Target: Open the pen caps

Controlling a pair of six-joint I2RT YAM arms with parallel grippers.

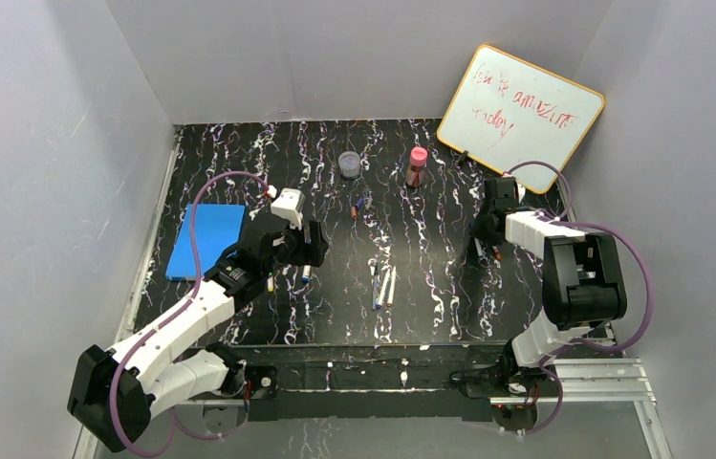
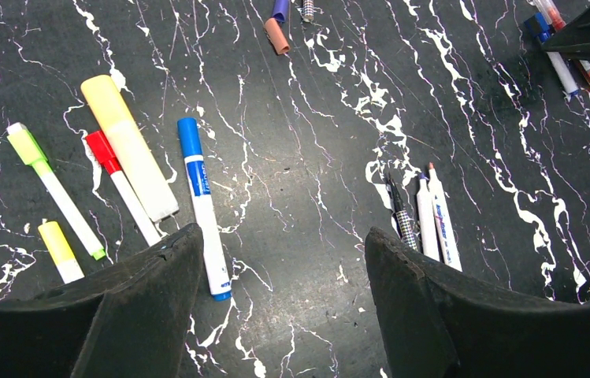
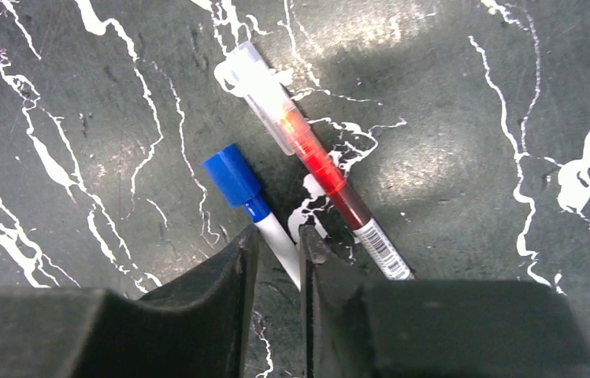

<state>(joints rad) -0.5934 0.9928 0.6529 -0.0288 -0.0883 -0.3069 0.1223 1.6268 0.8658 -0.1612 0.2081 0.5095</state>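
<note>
Right hand [image 3: 277,238] astride blue-capped pen [image 3: 248,197] (whiteboard [image 1: 521,103]: "amazing").

An orange-rimmed whiteboard [image 1: 521,103] leans at back right; a pink-capped brown bottle [image 1: 416,167], round clear jar [image 1: 349,165] and flat blue pad [image 1: 206,239] sit on the black marbled table [image 1: 430,277].

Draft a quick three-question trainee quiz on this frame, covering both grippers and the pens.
1. Which pen's barrel sits between the right gripper's fingers? A blue-capped marker; B clear-capped red pen; C no pen.
2. True or false: the left gripper is holding a pen.
3. In the left wrist view, what colour is the cap lying between the yellow highlighter and the green-capped marker?
Key: 1 A; 2 false, it hangs open above the table; 3 red.
</note>
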